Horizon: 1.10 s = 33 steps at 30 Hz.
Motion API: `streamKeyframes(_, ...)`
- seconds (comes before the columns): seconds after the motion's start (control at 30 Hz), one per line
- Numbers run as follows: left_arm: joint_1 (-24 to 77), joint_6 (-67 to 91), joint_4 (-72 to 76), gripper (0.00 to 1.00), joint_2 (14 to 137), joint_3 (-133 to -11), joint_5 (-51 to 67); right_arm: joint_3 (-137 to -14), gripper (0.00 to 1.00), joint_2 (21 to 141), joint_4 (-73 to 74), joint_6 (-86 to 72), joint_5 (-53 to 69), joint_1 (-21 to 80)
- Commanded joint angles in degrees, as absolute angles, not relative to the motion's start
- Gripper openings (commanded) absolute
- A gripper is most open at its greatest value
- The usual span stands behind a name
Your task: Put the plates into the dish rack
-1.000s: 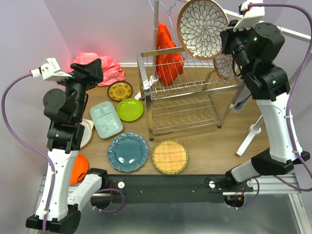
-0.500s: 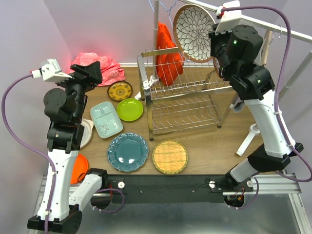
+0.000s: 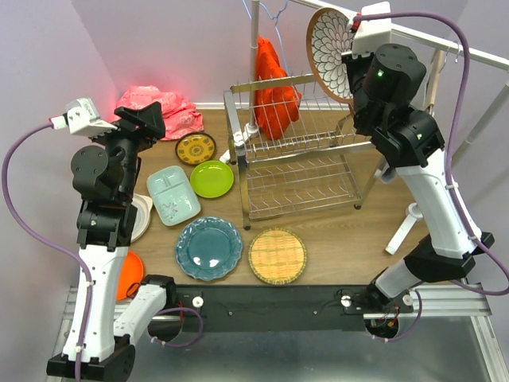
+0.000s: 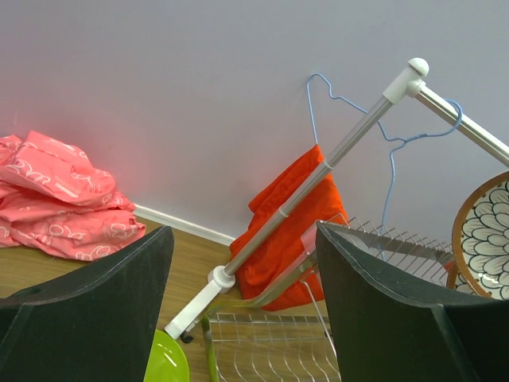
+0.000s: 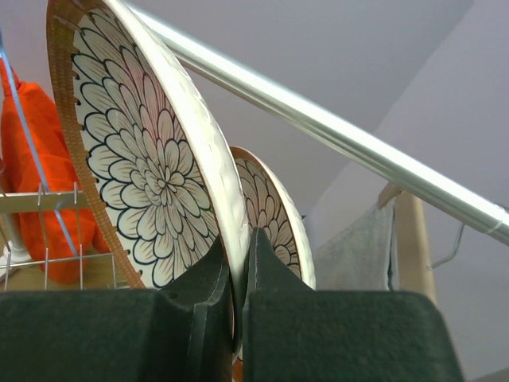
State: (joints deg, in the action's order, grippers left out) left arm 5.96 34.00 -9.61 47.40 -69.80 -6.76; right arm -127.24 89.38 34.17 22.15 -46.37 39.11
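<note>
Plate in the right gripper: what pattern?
That plate is white with black-outlined petals, brown rim; right wrist view.

You're working in a robotics lab dressed up as a home corner. Plain lilac walls (image 3: 159, 40) box in a wooden desk (image 3: 342, 239), an aluminium frame (image 3: 485, 296) runs along its near edge, and two robot arms (image 3: 445, 199) are bolted there. The homely props: a chrome dish rack (image 3: 298, 187), scattered plates (image 3: 208, 248), a clothes rail (image 4: 318, 183) draped with orange cloth (image 4: 278, 231), and a crumpled pink bundle (image 4: 56, 199).
</note>
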Motion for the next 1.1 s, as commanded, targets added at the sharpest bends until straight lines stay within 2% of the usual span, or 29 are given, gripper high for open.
streamKeyframes(0.0,5.27,32.96,-9.93,0.81,46.41,-69.26,-5.63,-130.87,0.01,88.5,23.73,27.94,-55.08,42.71)
streamKeyframes(1.07,3.69,33.75,-8.44,0.81,44.21,-64.51,-4.04,-121.73,0.01,87.45,19.07,33.13,-63.54,42.37)
